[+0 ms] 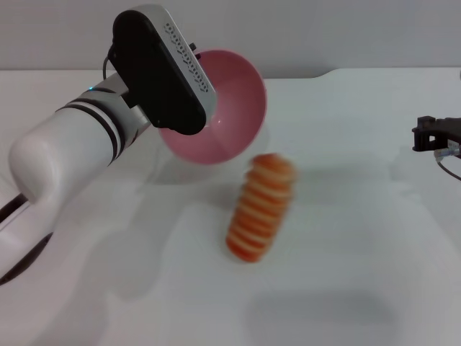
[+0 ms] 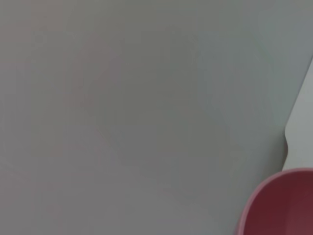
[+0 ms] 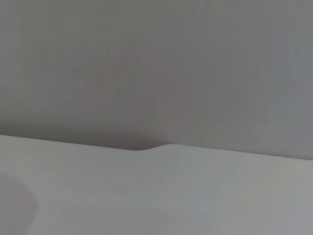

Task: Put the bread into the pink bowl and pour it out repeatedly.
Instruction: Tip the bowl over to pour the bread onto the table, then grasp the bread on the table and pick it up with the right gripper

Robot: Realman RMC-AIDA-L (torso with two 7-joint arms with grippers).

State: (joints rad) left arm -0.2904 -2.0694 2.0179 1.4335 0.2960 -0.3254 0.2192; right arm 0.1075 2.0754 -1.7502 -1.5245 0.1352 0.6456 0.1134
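The bread (image 1: 261,209) is out of the bowl, in the middle of the white counter (image 1: 346,274). In the head view it appears tilted, upper end toward the bowl and lower end toward the robot; its outline is blurred, so whether it rests on the counter or is in mid-air cannot be told. Its orange ridges and paler bands are visible along its length.

The pink bowl (image 1: 230,108) is raised above the counter behind the bread, tipped onto its side with the glossy inside facing the bread. No contents are visible in it. The near-left part of its rim is hidden behind the black wrist housing of the left arm.

The left claw (image 1: 198,119) sits at that hidden part of the rim. Its fingers are covered by the housing, so how it stands cannot be told from the head view. The left wrist view shows only a curved portion of the bowl (image 2: 281,205) at one corner, cut off by the frame, against a plain grey wall.

The right claw (image 1: 432,135) is at the right edge of the head view, well apart from bread and bowl, partly cut off; its opening cannot be told. The right wrist view shows only the counter edge and wall.
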